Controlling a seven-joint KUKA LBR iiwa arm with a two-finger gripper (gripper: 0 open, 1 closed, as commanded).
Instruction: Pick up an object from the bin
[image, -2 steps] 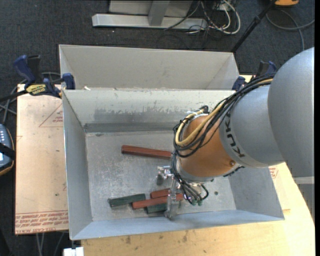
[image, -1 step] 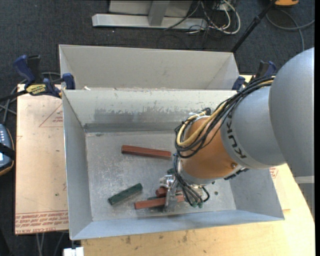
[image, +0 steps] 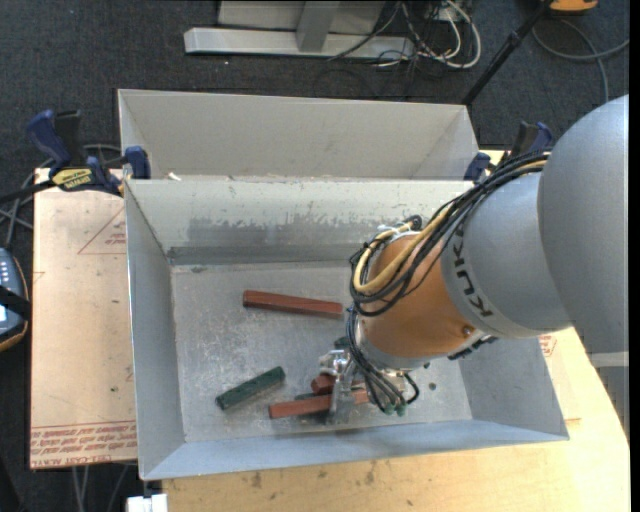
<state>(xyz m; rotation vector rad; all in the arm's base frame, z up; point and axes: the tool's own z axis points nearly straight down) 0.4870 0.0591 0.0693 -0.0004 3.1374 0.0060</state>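
The tool (image: 338, 392) stood low in the bin (image: 150, 330), close to the floor near the front wall and a little right of the middle. The arm (image: 560, 230) reached in from the right, and its orange cover (image: 410, 320) and looped cables hung over much of the tool. Because of that, I could not tell whether the tool was spread or pressed together, nor whether anything sat in it.

The nearest thing was a short red-brown bar (image: 296, 408) lying flat just beside the front wall, its right end running under the tool. Right at the tool there was another bit of reddish colour, too hidden to tell whether it was a separate piece. A dark green bar (image: 250, 388) lay slantwise near the short bar's left end, apart from it. A long red-brown bar (image: 290, 302) lay well apart, towards the middle of the floor.

By my reading the step in hand was the grasp itself, with the tool down at the short red-brown bar and the lift not yet made. The next move would call for a firm pinch across the bar's narrow width, then a straight lift. The bar would be caught near one end, so it might tip or swing, and the front wall stood close.
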